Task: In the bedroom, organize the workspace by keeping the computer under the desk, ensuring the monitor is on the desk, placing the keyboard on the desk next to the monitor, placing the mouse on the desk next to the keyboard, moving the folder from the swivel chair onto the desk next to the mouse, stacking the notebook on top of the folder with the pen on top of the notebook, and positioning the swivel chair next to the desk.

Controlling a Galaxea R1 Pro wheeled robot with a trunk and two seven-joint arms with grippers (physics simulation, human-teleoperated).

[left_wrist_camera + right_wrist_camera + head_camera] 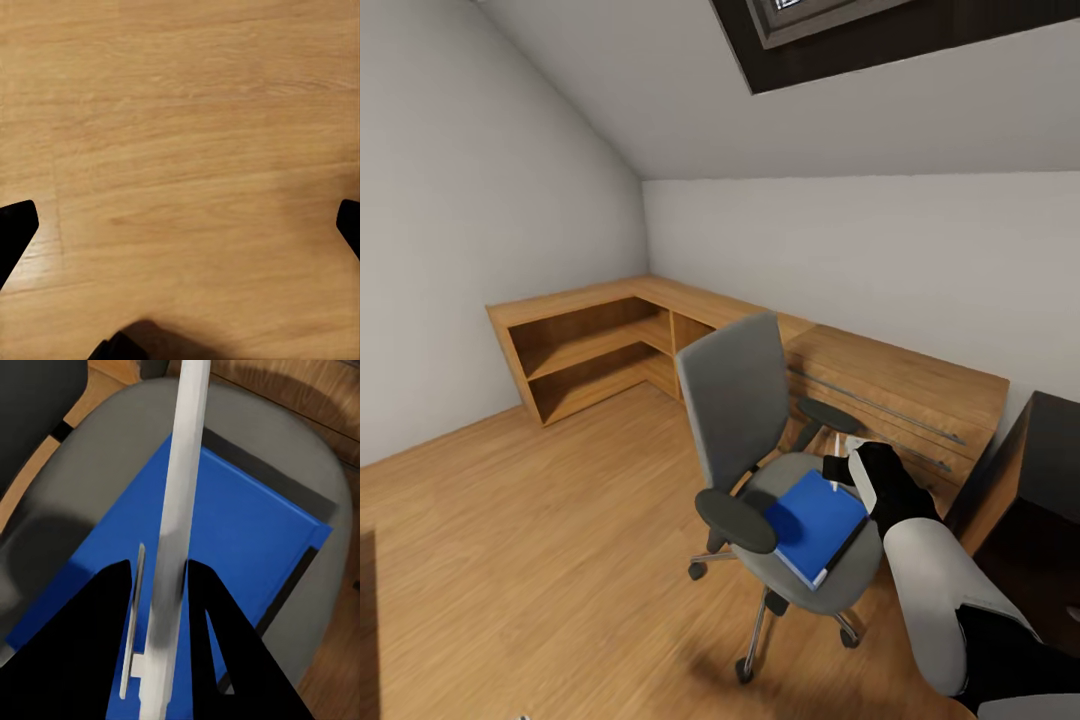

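A swivel chair (760, 440) with grey seat and back, dark armrests and a chrome star base on casters is seen standing on a light wood floor (510, 560) in a room with a sloped ceiling. Its back is turned toward a low light-wood shelf and drawer unit (660, 330) that runs along two walls. A blue folder (815, 525) is observed lying flat on the chair's seat.

The right arm is extended over the seat from the near right. In the right wrist view, the right end effector (159, 607) is found clamped on a thin pale pen (180, 510), the two dark fingers (90, 645) pressed against either side of the shaft. The pen is held above the folder, its length running across the blue cover toward the drawers; whether its far end touches anything cannot be told.

In the left wrist view, the left end effector (184, 225) is seen with its finger tips spread wide apart at opposite edges of the picture, nothing between them, and bare floor planks below.

A dark table (1050, 450) is partly visible at the right edge of the head view, just beside the drawer unit.
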